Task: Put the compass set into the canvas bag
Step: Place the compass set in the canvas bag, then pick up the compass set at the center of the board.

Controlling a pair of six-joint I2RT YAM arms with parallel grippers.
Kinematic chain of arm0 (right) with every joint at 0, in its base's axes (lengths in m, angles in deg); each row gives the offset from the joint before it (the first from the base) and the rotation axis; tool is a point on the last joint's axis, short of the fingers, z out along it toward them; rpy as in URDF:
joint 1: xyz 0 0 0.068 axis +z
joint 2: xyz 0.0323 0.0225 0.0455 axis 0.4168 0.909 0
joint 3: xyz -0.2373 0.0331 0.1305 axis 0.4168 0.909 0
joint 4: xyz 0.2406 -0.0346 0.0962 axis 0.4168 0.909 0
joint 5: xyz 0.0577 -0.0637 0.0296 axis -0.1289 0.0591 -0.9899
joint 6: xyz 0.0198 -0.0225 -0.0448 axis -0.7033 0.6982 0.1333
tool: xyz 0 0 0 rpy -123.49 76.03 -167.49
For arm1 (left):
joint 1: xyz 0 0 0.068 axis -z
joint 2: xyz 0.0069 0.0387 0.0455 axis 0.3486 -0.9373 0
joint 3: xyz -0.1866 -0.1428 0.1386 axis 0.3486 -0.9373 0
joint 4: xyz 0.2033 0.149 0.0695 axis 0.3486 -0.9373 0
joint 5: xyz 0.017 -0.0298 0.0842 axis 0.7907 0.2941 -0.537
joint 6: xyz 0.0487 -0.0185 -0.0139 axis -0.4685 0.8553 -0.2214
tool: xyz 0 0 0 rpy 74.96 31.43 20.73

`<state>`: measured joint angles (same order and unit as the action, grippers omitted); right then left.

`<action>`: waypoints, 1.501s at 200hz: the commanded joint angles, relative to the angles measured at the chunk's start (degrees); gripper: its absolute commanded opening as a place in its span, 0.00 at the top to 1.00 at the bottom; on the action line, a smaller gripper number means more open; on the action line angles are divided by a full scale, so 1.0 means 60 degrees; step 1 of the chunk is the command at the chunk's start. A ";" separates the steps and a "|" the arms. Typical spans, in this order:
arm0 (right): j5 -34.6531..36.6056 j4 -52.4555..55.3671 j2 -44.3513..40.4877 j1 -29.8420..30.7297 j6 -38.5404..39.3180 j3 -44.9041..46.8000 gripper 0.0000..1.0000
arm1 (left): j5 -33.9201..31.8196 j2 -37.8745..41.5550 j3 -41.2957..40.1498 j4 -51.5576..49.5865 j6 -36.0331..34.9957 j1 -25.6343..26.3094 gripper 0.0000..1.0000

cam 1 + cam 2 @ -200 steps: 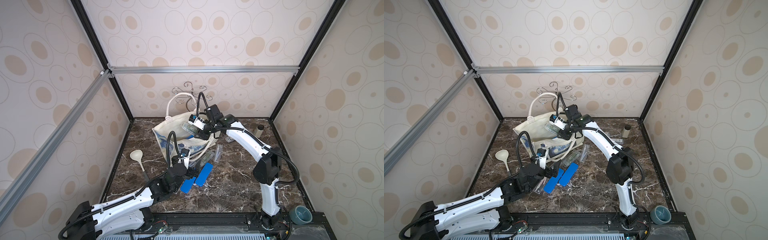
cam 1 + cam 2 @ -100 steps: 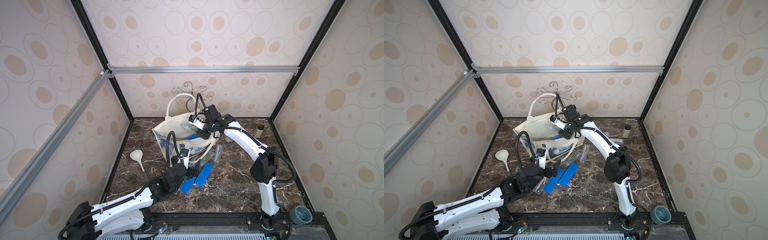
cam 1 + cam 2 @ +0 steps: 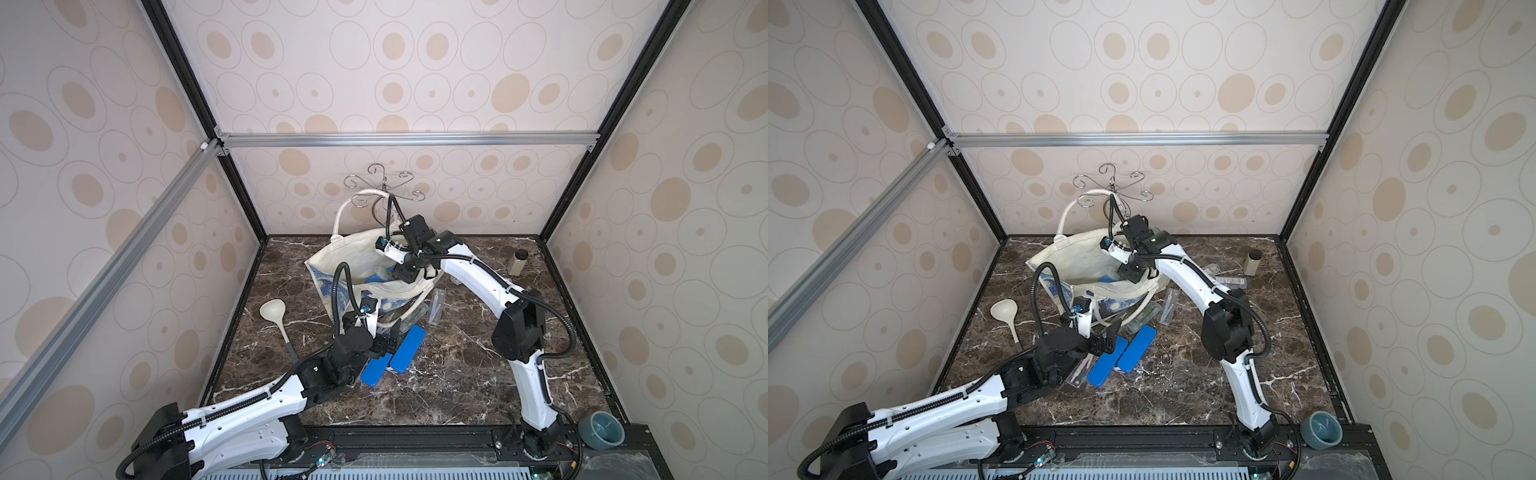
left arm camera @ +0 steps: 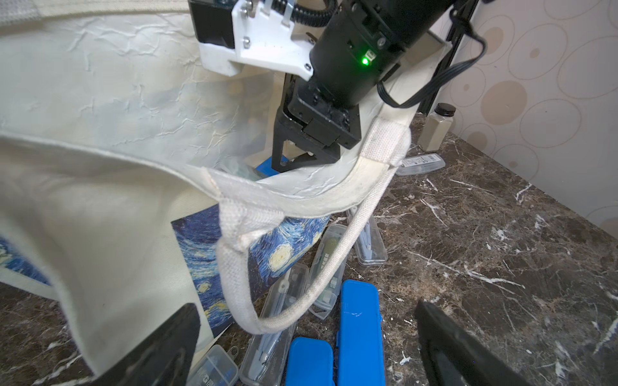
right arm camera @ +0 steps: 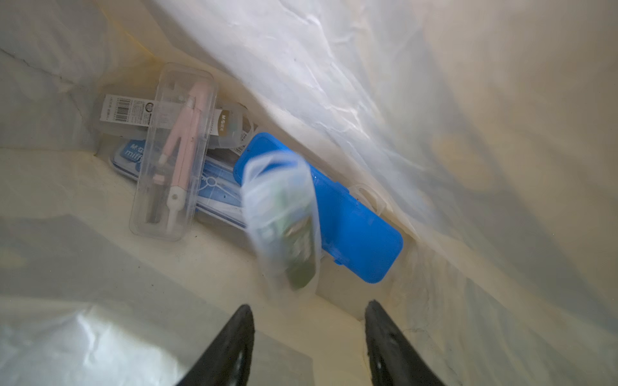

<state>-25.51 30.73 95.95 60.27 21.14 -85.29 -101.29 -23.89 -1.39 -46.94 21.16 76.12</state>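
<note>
Top views, bag: the canvas bag (image 3: 353, 257) stands open at the back of the marble table (image 3: 457, 374), mouth up.
Top views, right arm: my right gripper (image 3: 405, 276) reaches down inside that mouth. I can't read its jaw spread from here.
Top views, left arm: my left gripper (image 3: 1111, 332) hangs spread wide just in front of the bag, poised above two blue cases (image 3: 1138, 347).
Left wrist, leftovers: both blue cases run lengthwise away from my fingers (image 4: 160, 347) and sit in the gap between them. Some clear cases (image 4: 287, 300) lie under the bag's slack handle (image 4: 334, 267).
Right wrist, fingers: parted, gripping nothing.
Right wrist, compass set: the clear compass case (image 5: 284, 227) shows blurred just ahead of my fingertips and free of them. Its long axis points away from me, over a blue case (image 5: 354, 220) on the bag floor.
My read: this set is delivered, so the right arm needs a straight lift out. The left arm is the nearer one for the cases outside.
</note>
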 commanded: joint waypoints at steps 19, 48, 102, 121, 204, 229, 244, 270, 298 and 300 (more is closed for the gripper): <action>0.0023 0.0095 -0.0111 0.0039 0.0030 -0.0226 0.40 | -0.0161 0.0119 0.0032 0.0045 0.0164 -0.0049 0.00; -0.0031 -0.0329 -0.0740 0.0037 -0.0190 -0.0148 0.37 | -0.0147 0.0138 0.0081 0.0046 0.0146 -0.0059 0.00; -0.0321 -0.1197 -0.2572 0.0013 -0.0393 0.0815 0.34 | 0.0106 0.0159 0.0080 0.0213 0.0108 -0.0102 0.00; -0.0118 -0.1551 -0.3328 -0.0035 -0.0482 0.1430 0.33 | 0.0470 0.0139 0.0045 0.0428 0.0014 -0.0133 0.00; -0.1145 -0.2573 -0.6165 -0.3125 -0.2269 0.4544 0.30 | 0.3225 -0.0660 0.0093 0.1828 -0.0663 -0.0191 0.00; -0.0572 -0.2449 -0.6004 -0.3887 -0.1775 0.5221 0.28 | 0.3377 -0.0889 0.0109 0.2157 -0.0676 -0.0194 0.00; -0.0340 -0.2249 -0.5565 -0.4238 -0.1603 0.5358 0.27 | 0.3368 -0.0979 0.0100 0.2266 -0.0669 -0.0191 0.00; 0.0612 -0.2226 -0.4562 -0.4547 -0.1106 0.5533 0.27 | 0.3267 -0.1025 0.0122 0.2202 -0.0626 -0.0194 0.00; 0.1264 -0.1941 -0.3384 -0.4570 -0.0468 0.5241 0.27 | 0.3054 -0.0910 0.0079 0.2081 -0.0567 -0.0191 0.00; 0.1331 -0.1922 -0.3298 -0.4575 -0.0440 0.5224 0.27 | 0.3025 -0.0890 0.0076 0.2071 -0.0564 -0.0194 0.00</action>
<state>-22.26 16.65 71.69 32.86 14.17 -53.42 -82.18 -29.85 -1.44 -35.95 18.21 75.34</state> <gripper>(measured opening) 0.733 0.993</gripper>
